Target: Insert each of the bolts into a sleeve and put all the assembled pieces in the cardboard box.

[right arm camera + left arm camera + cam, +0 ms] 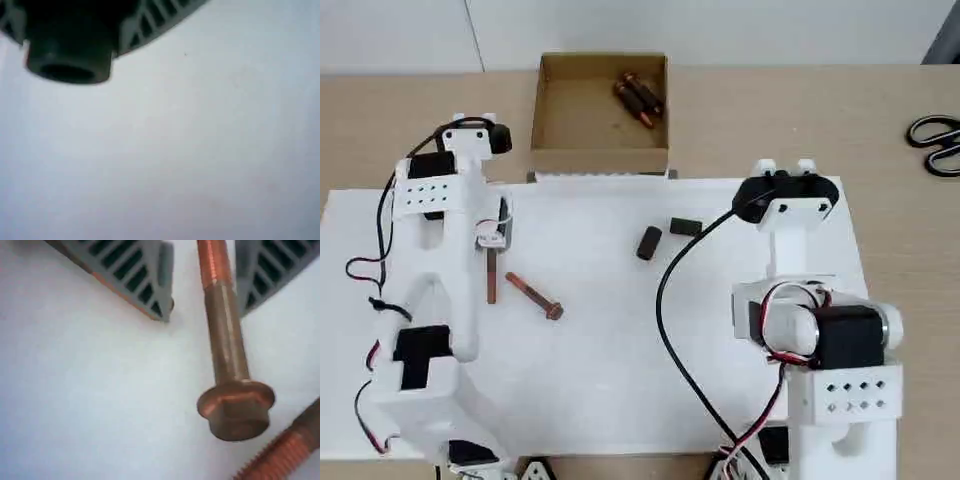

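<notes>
My left gripper [205, 312] is open low over the white sheet, one grey finger [135, 280] on each side of a copper bolt's [227, 355] threaded shaft, with a gap on one side. In the high view this bolt [491, 278] lies straight out from the left gripper [493, 238]. A second bolt [533, 296] lies slanted just beside it. Two black sleeves [649, 242] [685, 227] lie mid-sheet. My right gripper [67, 45] is shut on a black sleeve [67, 62] above bare sheet; the right arm [786, 200] is right of the loose sleeves. The cardboard box [555, 120] holds two assembled pieces [638, 98].
A white sheet [620, 380] covers the table between the arms. The box stands just beyond its far edge. Black scissors [935, 145] lie at the far right on the bare wood. A black cable [665, 300] from the right arm curves across the sheet.
</notes>
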